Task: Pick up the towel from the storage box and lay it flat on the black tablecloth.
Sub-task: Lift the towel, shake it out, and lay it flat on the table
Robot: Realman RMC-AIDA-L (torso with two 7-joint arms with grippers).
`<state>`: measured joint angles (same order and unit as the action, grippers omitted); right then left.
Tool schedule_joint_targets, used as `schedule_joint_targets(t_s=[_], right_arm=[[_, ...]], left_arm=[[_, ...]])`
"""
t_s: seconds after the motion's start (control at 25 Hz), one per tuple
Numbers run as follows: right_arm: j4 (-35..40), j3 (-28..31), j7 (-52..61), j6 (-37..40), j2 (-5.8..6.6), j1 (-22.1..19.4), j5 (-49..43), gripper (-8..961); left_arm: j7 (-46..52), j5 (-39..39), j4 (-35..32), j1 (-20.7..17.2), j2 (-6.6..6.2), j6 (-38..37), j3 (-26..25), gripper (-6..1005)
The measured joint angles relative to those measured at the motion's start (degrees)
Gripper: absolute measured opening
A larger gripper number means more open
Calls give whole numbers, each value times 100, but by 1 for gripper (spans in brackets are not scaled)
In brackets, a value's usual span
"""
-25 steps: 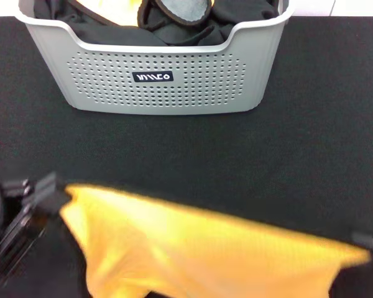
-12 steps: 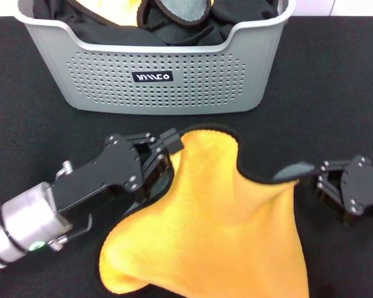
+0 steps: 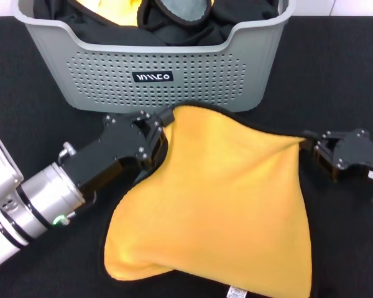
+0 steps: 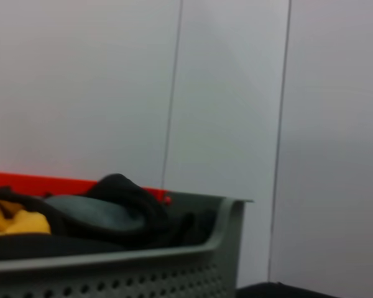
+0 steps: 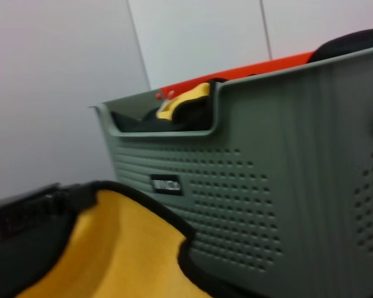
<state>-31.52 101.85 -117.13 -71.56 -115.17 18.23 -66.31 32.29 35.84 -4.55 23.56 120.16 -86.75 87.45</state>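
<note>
The towel (image 3: 224, 198) shows its yellow-orange face with black trim and is held spread with its far edge still above the black tablecloth (image 3: 336, 74) just in front of the storage box (image 3: 174, 87). Its white tag (image 3: 236, 292) is at the near edge. My left gripper (image 3: 164, 118) is shut on the towel's far left corner, close to the box wall. My right gripper (image 3: 308, 138) is shut on the far right corner. The right wrist view shows the towel's trimmed edge (image 5: 112, 248) and the box's labelled wall (image 5: 286, 155).
The box holds black cloths (image 3: 68, 18), a small round grey cloth (image 3: 183, 9) and another bit of yellow fabric (image 3: 115, 11). The left wrist view shows the box rim (image 4: 112, 273) with a white wall behind. Tablecloth lies bare on both sides of the box.
Both grippers carried the towel from the near edge toward the box, moving closer together. The towel went from stretched wide and hanging to being held flatter.
</note>
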Motion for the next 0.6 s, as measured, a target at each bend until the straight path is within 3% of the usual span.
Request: schedule_joint_targets(t_s=[0.2, 0.6], right_arm=[[141, -22, 35, 534, -11, 273, 75, 75], [686, -26, 41, 860, -44, 807, 132, 88]], left_arm=[[-126, -29, -144, 37, -26, 291, 23, 30], [-1484, -25, -189, 92, 2, 1017, 43, 30]])
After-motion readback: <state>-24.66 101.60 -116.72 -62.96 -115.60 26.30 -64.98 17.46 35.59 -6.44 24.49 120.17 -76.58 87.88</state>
